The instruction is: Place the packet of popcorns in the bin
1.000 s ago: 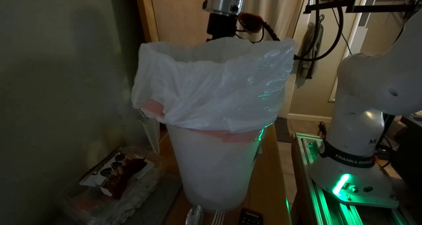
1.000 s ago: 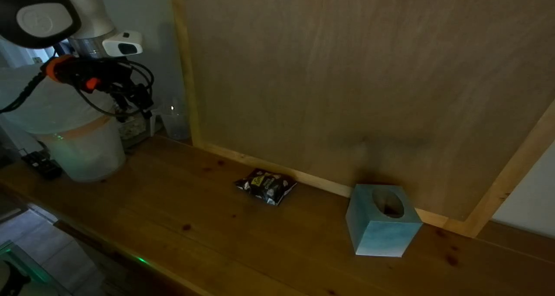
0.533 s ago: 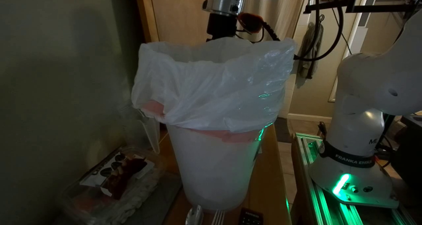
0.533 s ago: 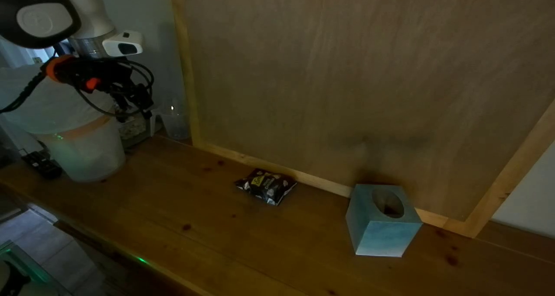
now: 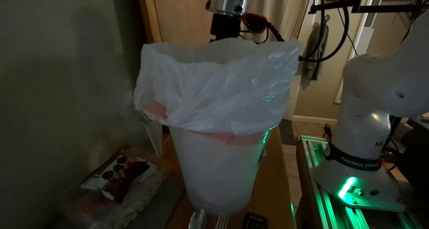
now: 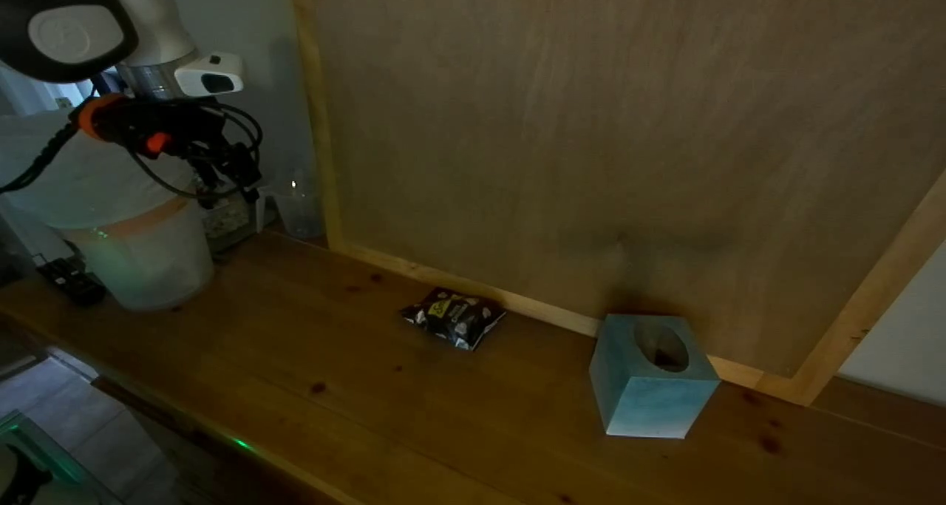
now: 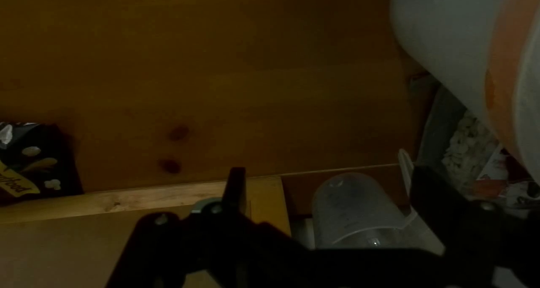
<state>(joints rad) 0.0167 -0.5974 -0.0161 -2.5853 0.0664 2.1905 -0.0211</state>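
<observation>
The packet of popcorns (image 6: 454,317), small and dark with a yellow patch, lies on the wooden table in an exterior view. Part of it shows at the left edge of the wrist view (image 7: 33,161). The bin (image 6: 140,261), white with a translucent bag (image 5: 218,91) over its rim, stands at the table's far end. It also shows at the wrist view's upper right (image 7: 451,39). My gripper (image 7: 327,174) is open with wide-apart fingers and nothing between them. In an exterior view the gripper (image 6: 230,196) hangs beside the bin, away from the packet. The bag hides its fingers in an exterior view.
A blue tissue box (image 6: 654,375) stands right of the packet against the wooden board (image 6: 591,157). A clear jug (image 7: 354,203) stands beyond my fingers. A clear food container (image 5: 114,188), a spoon (image 5: 197,219), a fork (image 5: 221,221) and a black remote (image 5: 254,221) lie near the bin.
</observation>
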